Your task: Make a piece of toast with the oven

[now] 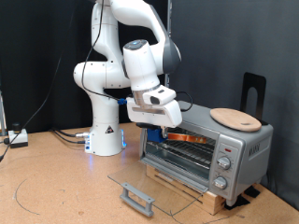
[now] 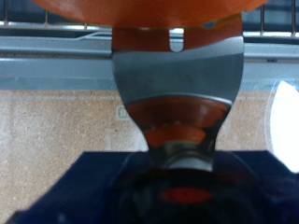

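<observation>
The oven (image 1: 207, 149) sits at roughly 4 o'clock in the exterior view, door dropped flat toward the front w/ its handle lowest, at about 6 o'clock. On its roof, toward 2 o'clock, lies a round wooden plate (image 1: 234, 118).

The arm (image 1: 126, 65) bends down from the middle of the shot, & the gripper (image 1: 166, 129) hangs right at the oven mouth, upper edge of the opening on the exterior view's left side.

The piece of toast (image 1: 187, 137) shows as a thin orange strip inside the cavity, just past the fingers, at about 3 o'clock from the gripper. Its long edge runs across the opening, flat on a spatula as far as I can judge. In the wrist view an orange-brown edge (image 2: 149, 11) fills the strip ahead of the hand, w/ rack wires beside it.

Hard to read: the wrist view is blurry, & the metal spatula in the gripper blocks the centre. The fingers are closed on the spatula's handle. Contact btwn toast & fingers isn't resolvable from outside. Oven knobs are too small to read any setting.
</observation>
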### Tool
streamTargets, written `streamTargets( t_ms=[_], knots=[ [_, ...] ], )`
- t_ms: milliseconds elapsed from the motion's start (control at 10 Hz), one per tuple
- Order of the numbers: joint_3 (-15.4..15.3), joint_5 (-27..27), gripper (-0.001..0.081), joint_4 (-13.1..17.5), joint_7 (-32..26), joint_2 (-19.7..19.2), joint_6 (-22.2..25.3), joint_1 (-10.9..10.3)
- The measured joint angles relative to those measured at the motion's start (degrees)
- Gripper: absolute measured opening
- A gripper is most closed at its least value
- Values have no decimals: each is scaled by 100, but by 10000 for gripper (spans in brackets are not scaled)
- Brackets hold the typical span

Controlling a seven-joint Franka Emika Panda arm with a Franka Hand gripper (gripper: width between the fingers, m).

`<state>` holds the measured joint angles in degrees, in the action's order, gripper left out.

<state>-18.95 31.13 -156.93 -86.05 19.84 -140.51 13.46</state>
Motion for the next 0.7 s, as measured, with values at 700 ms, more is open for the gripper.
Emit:
streamTargets(
  t_ms=[700],
  knots=[
    [-11, -602, 417, -2, 96, -478, -725, 312]
  ],
)
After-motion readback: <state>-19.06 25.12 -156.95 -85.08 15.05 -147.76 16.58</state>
